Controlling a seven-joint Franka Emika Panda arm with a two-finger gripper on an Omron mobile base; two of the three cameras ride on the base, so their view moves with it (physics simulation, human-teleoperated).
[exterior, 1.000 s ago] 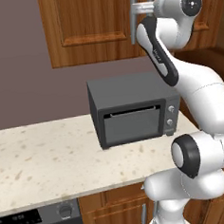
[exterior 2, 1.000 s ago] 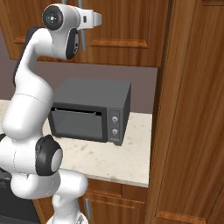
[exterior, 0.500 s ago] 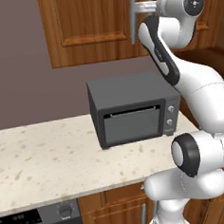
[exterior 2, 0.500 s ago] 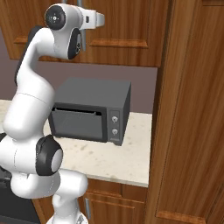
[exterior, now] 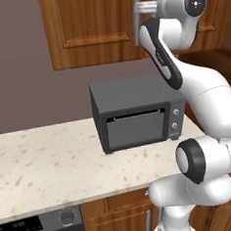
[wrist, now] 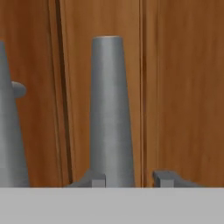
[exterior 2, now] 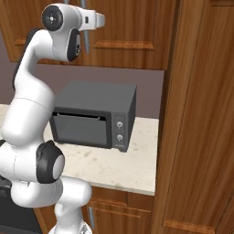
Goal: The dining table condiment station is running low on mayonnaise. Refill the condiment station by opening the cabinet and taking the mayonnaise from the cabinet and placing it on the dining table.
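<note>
Your gripper (wrist: 130, 180) stands half-closed in front of the cabinet (wrist: 183, 87) handle (wrist: 110, 109), not yet pinching it, bar running lengthwise ahead.

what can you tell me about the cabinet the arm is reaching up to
The cabinet is a reddish-brown wooden wall unit with raised-panel doors, both closed, hanging above the toaster oven on the speckled counter. Long vertical grey bar handles run beside the centre seam. The pincer is in front of one handle; the right fingertip stands slightly clear of it.
</note>
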